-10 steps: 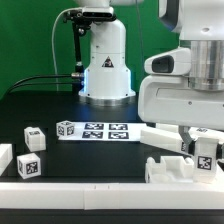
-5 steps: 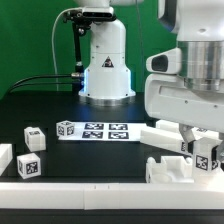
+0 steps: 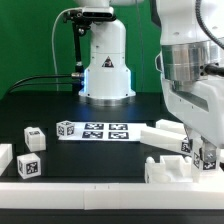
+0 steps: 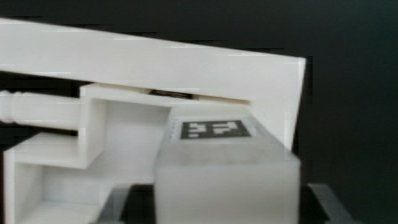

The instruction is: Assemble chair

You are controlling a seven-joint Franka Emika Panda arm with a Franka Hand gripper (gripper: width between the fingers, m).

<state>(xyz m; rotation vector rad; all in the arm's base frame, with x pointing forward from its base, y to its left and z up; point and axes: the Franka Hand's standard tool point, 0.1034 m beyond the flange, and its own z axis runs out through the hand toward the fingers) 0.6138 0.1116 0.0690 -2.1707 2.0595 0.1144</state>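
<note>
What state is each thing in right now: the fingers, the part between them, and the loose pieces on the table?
Gripper: fingers shut on the tagged part.
Tagged part: held, low beside the white piece; touching or not, cannot tell.
White bar: lying loose on the table.
Tagged blocks: sitting loose, apart.
Marker board: lying flat.

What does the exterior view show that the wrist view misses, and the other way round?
Only the exterior view: the arm's base, the marker board and small tagged cubes toward the exterior view's left. Only the wrist view: a ribbed peg close beside the white panel. Both: the tagged block, apparently gripped in the hand.
</note>
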